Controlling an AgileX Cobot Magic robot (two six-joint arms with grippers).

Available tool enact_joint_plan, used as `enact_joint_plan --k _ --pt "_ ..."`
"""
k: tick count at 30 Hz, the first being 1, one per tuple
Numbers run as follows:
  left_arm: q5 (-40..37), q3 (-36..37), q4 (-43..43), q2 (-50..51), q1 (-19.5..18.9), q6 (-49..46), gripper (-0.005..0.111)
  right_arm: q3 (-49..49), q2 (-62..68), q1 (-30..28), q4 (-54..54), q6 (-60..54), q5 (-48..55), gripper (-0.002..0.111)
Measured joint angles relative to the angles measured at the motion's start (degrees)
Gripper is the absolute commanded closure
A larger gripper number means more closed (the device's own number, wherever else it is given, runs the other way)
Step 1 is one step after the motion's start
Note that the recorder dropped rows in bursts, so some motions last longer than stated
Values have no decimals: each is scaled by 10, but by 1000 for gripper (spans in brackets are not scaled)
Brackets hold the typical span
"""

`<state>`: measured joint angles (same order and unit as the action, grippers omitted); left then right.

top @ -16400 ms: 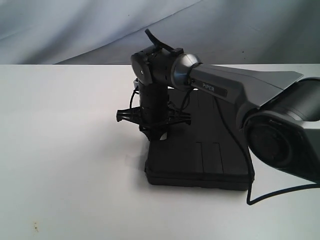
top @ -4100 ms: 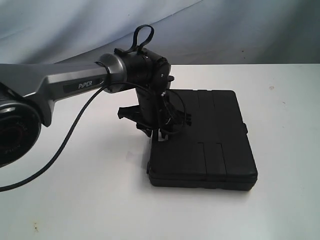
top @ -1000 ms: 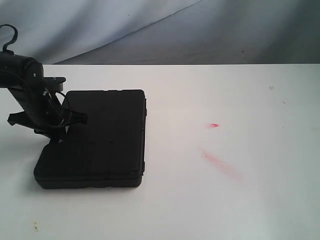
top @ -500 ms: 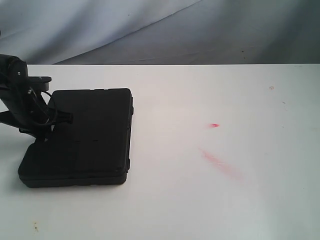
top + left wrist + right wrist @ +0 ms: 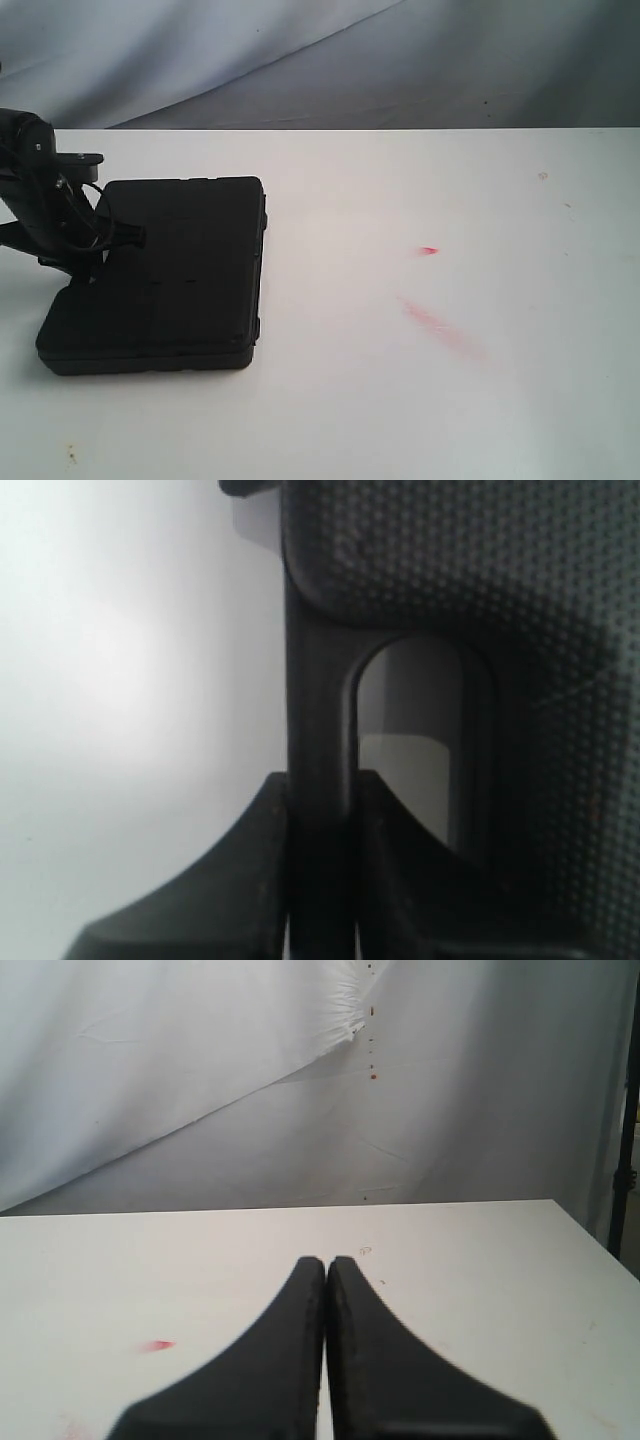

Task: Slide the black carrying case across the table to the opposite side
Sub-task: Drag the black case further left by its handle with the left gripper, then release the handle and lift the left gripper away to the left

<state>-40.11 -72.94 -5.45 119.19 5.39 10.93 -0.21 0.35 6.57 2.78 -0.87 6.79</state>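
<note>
The black carrying case [image 5: 165, 275] lies flat on the white table [image 5: 450, 400], near its left side in the exterior view. My left gripper [image 5: 85, 265] stands at the case's left edge, pointing down. In the left wrist view its jaws [image 5: 320, 790] are shut on the case's slim handle bar [image 5: 318, 680], with the textured case lid [image 5: 480, 580] beside it. My right gripper [image 5: 326, 1262] is shut with nothing in it, hovering over bare table [image 5: 480, 1280]; the exterior view does not show it.
Two red smears [image 5: 428, 250] [image 5: 440, 325] mark the table's middle right; one red smear [image 5: 157, 1345] shows in the right wrist view. A pale cloth backdrop [image 5: 300, 60] hangs behind the far edge. A dark stand [image 5: 628, 1140] rises past the table's side.
Over the last second the left gripper and the case have stayed still. Much earlier the case lay at the middle right, with the right arm over it.
</note>
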Motion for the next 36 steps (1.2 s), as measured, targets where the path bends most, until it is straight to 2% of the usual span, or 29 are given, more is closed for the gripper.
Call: enact_joint_plan --k 6,16,26,36 --pt "0 0 0 0 0 0 99 0 0 0 0 0 0 108" --pt "-12 6 -8 3 -4 -5 60 0 0 0 0 0 0 108" --pt "-27 11 -15 -7 -7 -6 59 0 0 0 0 0 0 108" --pt "-31 14 -2 -72 -7 -9 59 0 0 0 0 0 0 108"
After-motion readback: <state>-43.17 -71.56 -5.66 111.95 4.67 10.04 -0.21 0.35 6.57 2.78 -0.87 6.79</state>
